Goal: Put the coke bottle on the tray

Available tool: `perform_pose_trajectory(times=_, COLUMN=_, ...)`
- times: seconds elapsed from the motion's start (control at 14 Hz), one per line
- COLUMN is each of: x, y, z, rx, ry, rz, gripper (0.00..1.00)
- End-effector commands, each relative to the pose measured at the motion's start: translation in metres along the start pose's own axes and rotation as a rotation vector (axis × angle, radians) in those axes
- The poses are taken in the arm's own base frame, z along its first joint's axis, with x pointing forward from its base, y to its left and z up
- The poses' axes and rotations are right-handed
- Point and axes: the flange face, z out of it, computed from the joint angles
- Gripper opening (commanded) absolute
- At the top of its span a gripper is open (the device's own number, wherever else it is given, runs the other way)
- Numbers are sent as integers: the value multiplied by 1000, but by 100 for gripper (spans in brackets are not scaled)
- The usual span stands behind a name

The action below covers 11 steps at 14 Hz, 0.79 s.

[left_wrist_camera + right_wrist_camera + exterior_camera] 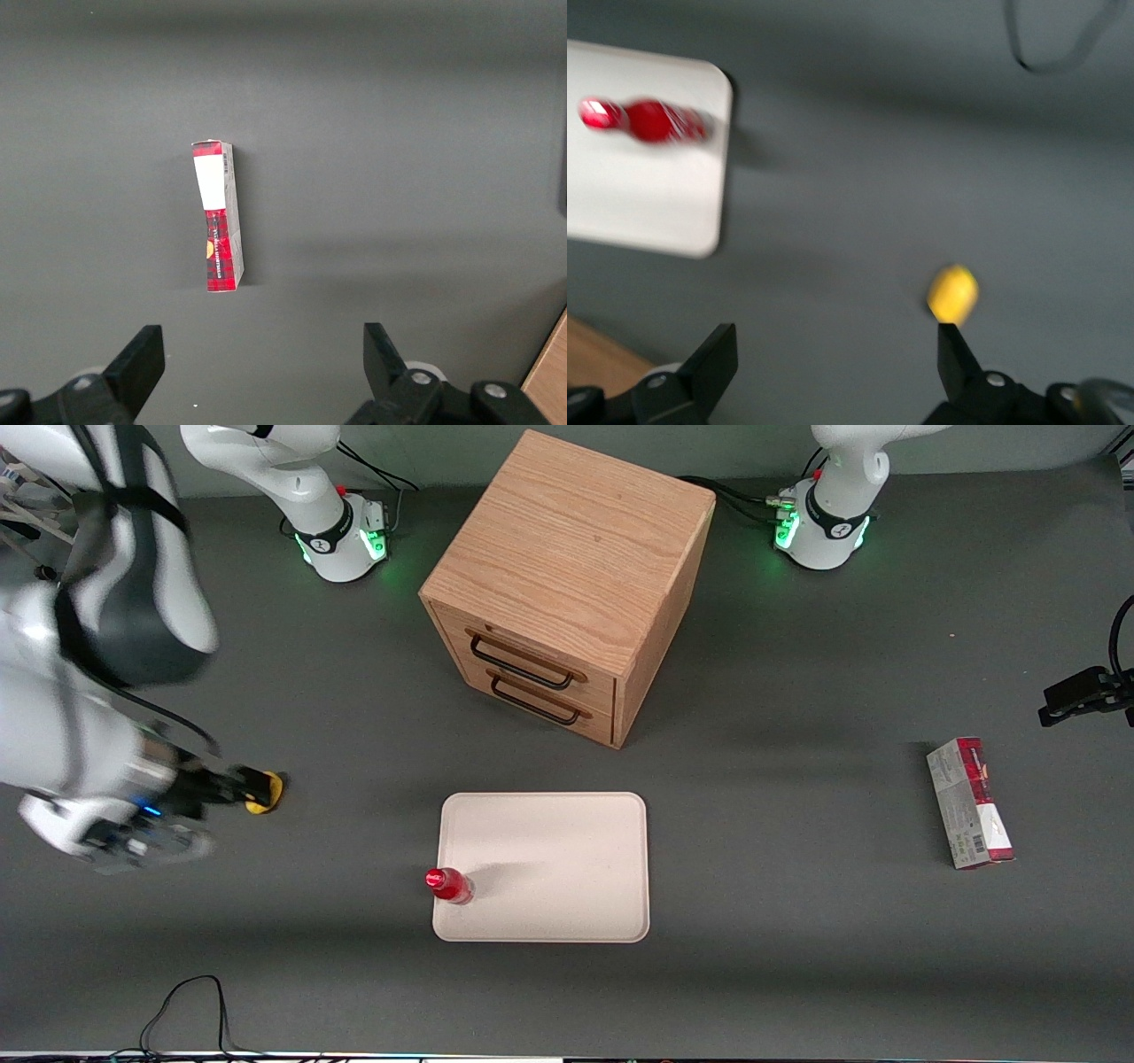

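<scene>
The coke bottle [449, 886], small and all red with a red cap, stands upright on the pale pinkish-cream tray [549, 850]. It is at the tray's corner nearer the front camera, toward the working arm's end. My right gripper [232, 784] is open and empty, high over the grey table, well apart from the tray toward the working arm's end. The right wrist view shows the bottle [651, 121] on the tray [647, 195], away from the gripper [835, 345]. A small yellow object [952, 293] lies well below one fingertip.
A wooden two-drawer cabinet [567, 576] stands farther from the front camera than the tray. The yellow object [267, 791] lies on the table below the gripper. A red-and-grey box [970, 802] lies toward the parked arm's end. A black cable [190, 992] loops near the table's front edge.
</scene>
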Motion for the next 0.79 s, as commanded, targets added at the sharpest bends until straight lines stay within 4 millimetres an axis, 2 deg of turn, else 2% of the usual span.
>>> perform_pose_trajectory(times=0.0, x=-83, y=35, z=-45, rx=83, ry=30, rz=48, gripper=100)
perform_pose_trajectory(times=0.07, x=-99, y=38, z=-55, rx=89, ry=44, rz=59, gripper=100)
perform_pose_trajectory(times=0.21, x=-114, y=34, z=-69, rx=85, ry=56, rz=91, gripper=100)
perform_pose_trajectory(times=0.43, x=-115, y=17, z=-73, rx=62, ry=56, rz=113, gripper=100)
perform_pose_trajectory(times=0.71, x=-117, y=8, z=-75, rx=20, ry=45, rz=121, gripper=100)
